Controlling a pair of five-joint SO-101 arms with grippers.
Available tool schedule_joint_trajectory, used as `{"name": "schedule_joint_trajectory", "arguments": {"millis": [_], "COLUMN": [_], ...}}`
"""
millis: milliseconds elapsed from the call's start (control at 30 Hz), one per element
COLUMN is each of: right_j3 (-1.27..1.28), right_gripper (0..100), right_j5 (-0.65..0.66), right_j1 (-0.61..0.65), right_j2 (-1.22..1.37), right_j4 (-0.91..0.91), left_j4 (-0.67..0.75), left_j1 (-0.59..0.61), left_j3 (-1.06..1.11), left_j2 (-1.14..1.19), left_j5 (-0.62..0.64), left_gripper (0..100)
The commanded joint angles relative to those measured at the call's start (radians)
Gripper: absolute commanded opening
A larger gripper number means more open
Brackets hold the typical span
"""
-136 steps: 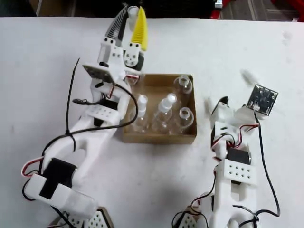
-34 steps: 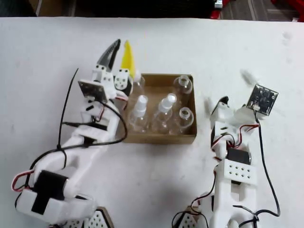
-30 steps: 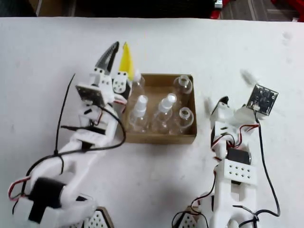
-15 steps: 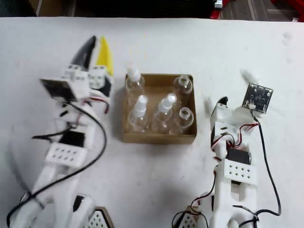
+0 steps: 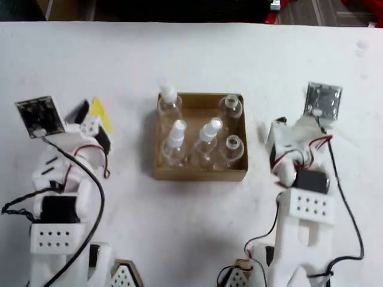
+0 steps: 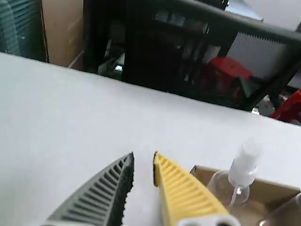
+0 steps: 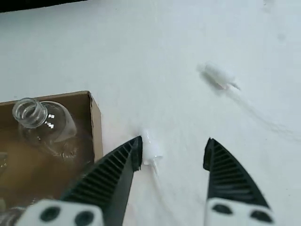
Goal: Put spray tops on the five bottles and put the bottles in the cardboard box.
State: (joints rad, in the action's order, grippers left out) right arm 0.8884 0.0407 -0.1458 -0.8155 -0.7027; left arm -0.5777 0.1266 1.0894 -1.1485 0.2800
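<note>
The cardboard box [image 5: 200, 172] holds five clear bottles. Three carry white spray tops: one in the far left corner [image 5: 169, 103], two in the near row [image 5: 175, 140] [image 5: 207, 137]. Two have bare necks [image 5: 230, 106] [image 5: 233, 147]. My left gripper [image 5: 90, 113], black and yellow, is folded back left of the box, its fingers a narrow gap apart with nothing between them [image 6: 143, 162]. My right gripper [image 7: 173, 143] is open wide just right of the box. A loose spray top [image 7: 151, 150] lies on the table beside one of its fingers [image 7: 127, 160]. Another spray top [image 7: 218, 75] lies farther out.
The table is white, and its far edge [image 6: 141, 89] meets dark furniture behind. The box wall [image 7: 94, 127] stands close beside the right gripper, with a bare-necked bottle [image 7: 37, 120] just inside. Bare table lies between the left arm and the box [image 5: 128, 149].
The left gripper let go of the topped bottle in the box's far left corner, then drew back left and folded toward its base. The right wrist shifted slightly.
</note>
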Motion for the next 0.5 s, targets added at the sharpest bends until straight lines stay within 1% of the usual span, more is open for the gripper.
{"name": "schedule_joint_trajectory", "arguments": {"millis": [0,100,200,333,467], "right_j3": [-0.255,-0.479,-0.736,-1.106,-1.482], "right_gripper": [19.0,19.0,19.0,19.0,19.0], "right_j5": [0.120,0.204,0.305,0.456,0.598], "right_j1": [-0.056,-0.145,-0.194,-0.182,-0.147], "right_j2": [0.174,0.372,0.596,0.905,1.181], "right_j4": [-0.139,-0.225,-0.320,-0.481,-0.719], "left_j4": [0.014,0.084,0.121,0.118,0.117], "left_j1": [0.027,0.039,0.035,0.035,0.031], "left_j3": [0.101,0.178,0.239,0.252,0.258], "left_j2": [-0.051,-0.071,-0.068,-0.068,-0.068], "left_j5": [-0.054,-0.173,-0.201,-0.241,-0.284], "left_gripper": [8,7,7,7,7]}}
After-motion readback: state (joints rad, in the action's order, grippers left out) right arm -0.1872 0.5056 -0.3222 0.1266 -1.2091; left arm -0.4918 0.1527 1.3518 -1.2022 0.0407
